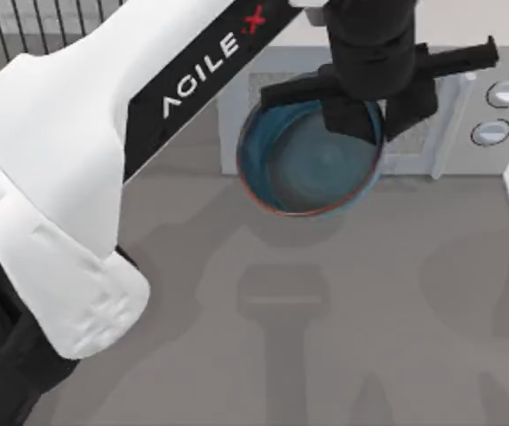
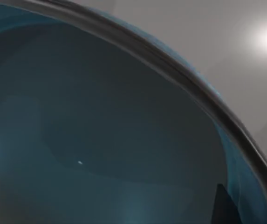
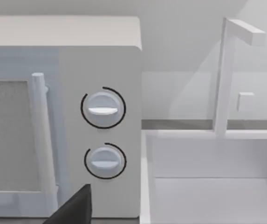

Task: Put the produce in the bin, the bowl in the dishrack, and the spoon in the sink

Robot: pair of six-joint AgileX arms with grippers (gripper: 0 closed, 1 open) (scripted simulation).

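The left gripper [image 1: 361,111] has its fingers [image 1: 347,114] clamped on the far rim of the teal bowl [image 1: 303,169], which hangs below them before the white microwave [image 1: 467,115].

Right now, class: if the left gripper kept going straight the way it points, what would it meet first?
The left gripper points down at the bowl; it would probably meet the bowl's dark inside first, which sits close in the left wrist view, though the depth is unclear.
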